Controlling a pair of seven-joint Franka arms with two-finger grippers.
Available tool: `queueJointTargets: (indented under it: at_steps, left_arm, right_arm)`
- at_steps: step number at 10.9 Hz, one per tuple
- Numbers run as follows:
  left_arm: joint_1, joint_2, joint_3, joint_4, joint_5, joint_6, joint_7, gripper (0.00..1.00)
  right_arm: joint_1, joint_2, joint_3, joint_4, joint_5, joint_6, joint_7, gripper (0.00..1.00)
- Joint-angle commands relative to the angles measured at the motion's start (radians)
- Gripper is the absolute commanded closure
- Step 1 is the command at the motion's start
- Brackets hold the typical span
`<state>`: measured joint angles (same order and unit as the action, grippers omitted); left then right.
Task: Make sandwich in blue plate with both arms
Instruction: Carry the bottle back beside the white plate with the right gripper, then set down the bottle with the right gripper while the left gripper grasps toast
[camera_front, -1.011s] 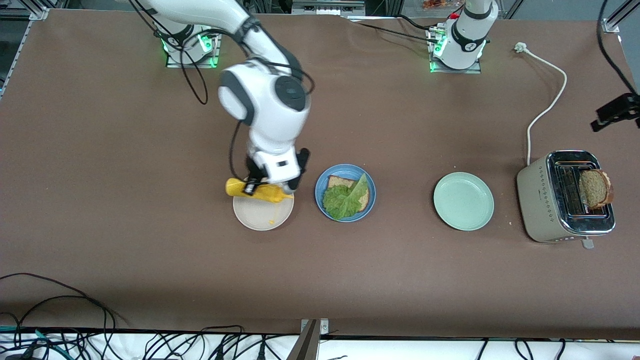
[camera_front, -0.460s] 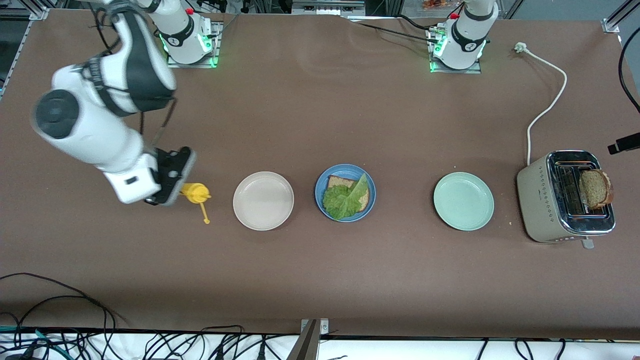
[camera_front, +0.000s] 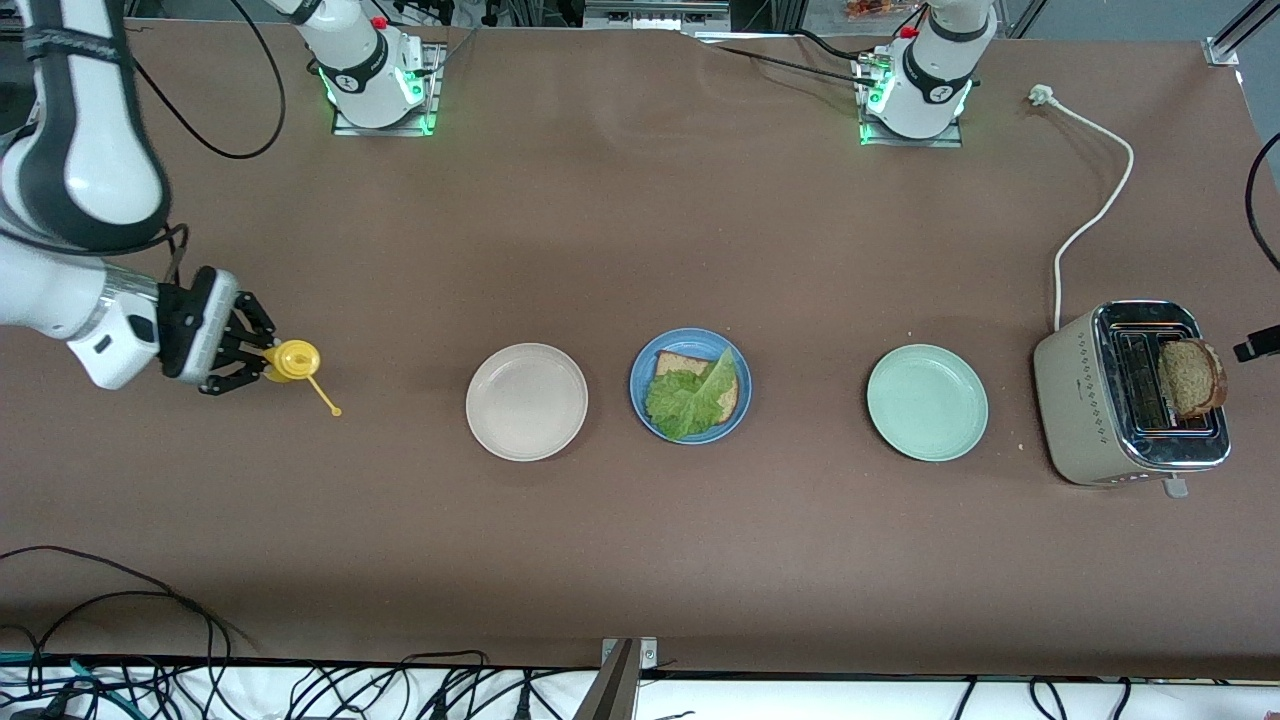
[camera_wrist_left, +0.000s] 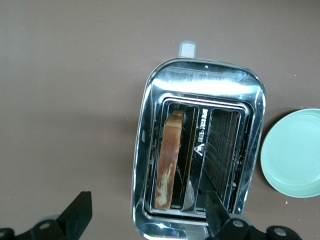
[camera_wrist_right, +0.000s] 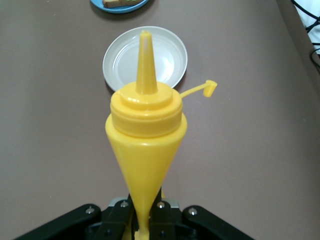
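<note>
While the right gripper (camera_front: 243, 352) pinches the yellow squeeze bottle (camera_front: 290, 360) over bare table at the right arm's end, well apart from the cream plate (camera_front: 527, 402), the bottle wants setting down upright, gently; the blue plate (camera_front: 646, 360) already carries one bread slice (camera_front: 680, 361) under the lettuce leaf (camera_front: 685, 398); the second bread slice (camera_wrist_left: 168, 160) stands in the toaster (camera_wrist_left: 200, 90); the left gripper (camera_wrist_left: 150, 215) hangs above it, fingers spread wide, and should straddle the slice squarely before closing.
</note>
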<state>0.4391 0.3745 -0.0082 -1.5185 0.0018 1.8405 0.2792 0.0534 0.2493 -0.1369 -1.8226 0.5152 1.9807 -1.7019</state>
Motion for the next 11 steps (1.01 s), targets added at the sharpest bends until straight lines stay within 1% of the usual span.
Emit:
queueJointTargets:
  at_steps: [1, 2, 3, 4, 5, 6, 7, 8, 9, 10, 11]
  left_arm:
    - [-0.006, 0.062, -0.015, 0.029, -0.002, 0.000, 0.015, 0.00]
    - [-0.010, 0.088, -0.016, 0.027, -0.002, 0.000, 0.015, 0.00]
    - [-0.010, 0.113, -0.016, 0.027, 0.003, 0.000, 0.015, 0.00]
    - [-0.010, 0.127, -0.016, 0.027, 0.013, 0.000, 0.017, 0.03]
    - [-0.010, 0.135, -0.016, 0.027, 0.015, 0.000, 0.018, 0.11]
    - [-0.011, 0.138, -0.016, 0.026, 0.017, -0.004, 0.018, 0.32]
    - [-0.010, 0.138, -0.016, 0.024, 0.015, -0.010, 0.018, 0.58]
    - [-0.010, 0.138, -0.015, 0.023, 0.017, -0.010, 0.023, 0.78]
    - [-0.010, 0.136, -0.015, 0.026, 0.017, -0.010, 0.055, 0.92]
    - [-0.007, 0.133, -0.013, 0.030, 0.017, -0.015, 0.092, 1.00]
    - [0.000, 0.132, -0.013, 0.035, 0.017, -0.036, 0.112, 1.00]
  right_arm:
    - [0.003, -0.022, -0.104, -0.157, 0.219, 0.017, -0.302, 1.00]
    - [-0.016, 0.004, -0.121, -0.199, 0.315, 0.006, -0.408, 1.00]
    - [-0.050, 0.031, -0.122, -0.211, 0.379, -0.037, -0.473, 1.00]
    - [-0.087, 0.071, -0.122, -0.210, 0.414, -0.072, -0.536, 1.00]
    - [-0.119, 0.115, -0.121, -0.208, 0.455, -0.112, -0.594, 1.00]
    - [-0.150, 0.157, -0.121, -0.201, 0.480, -0.149, -0.646, 1.00]
    - [-0.170, 0.192, -0.121, -0.193, 0.499, -0.158, -0.691, 1.00]
    - [-0.176, 0.214, -0.121, -0.188, 0.512, -0.169, -0.728, 1.00]
    - [-0.187, 0.235, -0.121, -0.184, 0.523, -0.172, -0.760, 1.00]
    - [-0.196, 0.254, -0.121, -0.179, 0.523, -0.174, -0.778, 1.00]
    - [-0.207, 0.269, -0.121, -0.178, 0.525, -0.178, -0.794, 1.00]
